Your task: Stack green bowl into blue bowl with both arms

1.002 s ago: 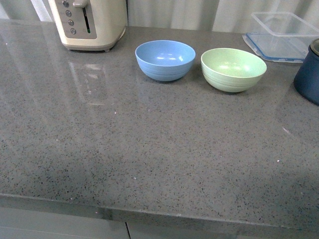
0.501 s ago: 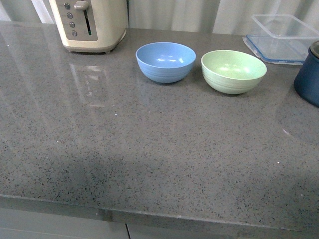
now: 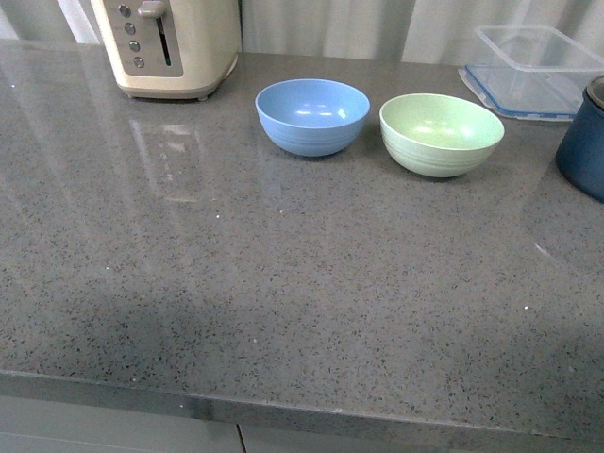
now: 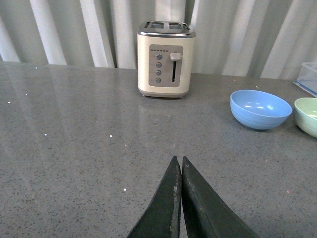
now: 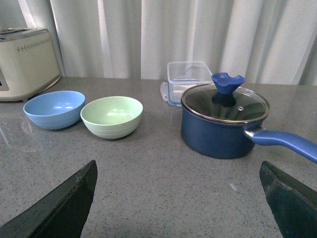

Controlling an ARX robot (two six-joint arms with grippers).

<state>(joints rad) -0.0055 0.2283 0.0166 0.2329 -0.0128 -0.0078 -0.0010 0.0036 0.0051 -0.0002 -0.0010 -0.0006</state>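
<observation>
Two bowls upright on the speckled grey counter (image 3: pixel 283 283), toward its far side, side by side, close but not touching. To the left the blue bowl (image 3: pixel 312 115), to the right the green bowl (image 3: pixel 442 132), both empty, rims up, with faint ridges round the lower outside. Not yet stacked: green bowl on the counter, outside the blue one.

Behind and left of the blue bowl, a cream toaster (image 3: pixel 170 42) with a lever and a column of round buttons on its front. Behind and right of the green bowl, a clear plastic container (image 3: pixel 538 52) resting on a blue-rimmed lid. At the right edge of the front view, part of a dark navy pot (image 3: pixel 583 142), near the green bowl yet apart from it. In the right wrist view, shown whole with a glass lid, a blue knob and a blue handle. Along the back of the counter, a pale pleated curtain (image 5: pixel 173 34).

Neither arm in the front view. Seen only from its own wrist camera, the left gripper (image 4: pixel 179 161): dark fingers pressed together tip to tip, nothing between them, over bare counter, well apart from both bowls, toaster straight ahead. Seen likewise from its own camera, the right gripper (image 5: pixel 178 168): only two dark finger ends visible, spread wide, nothing held, over bare counter, with bowls and pot well ahead of it
</observation>
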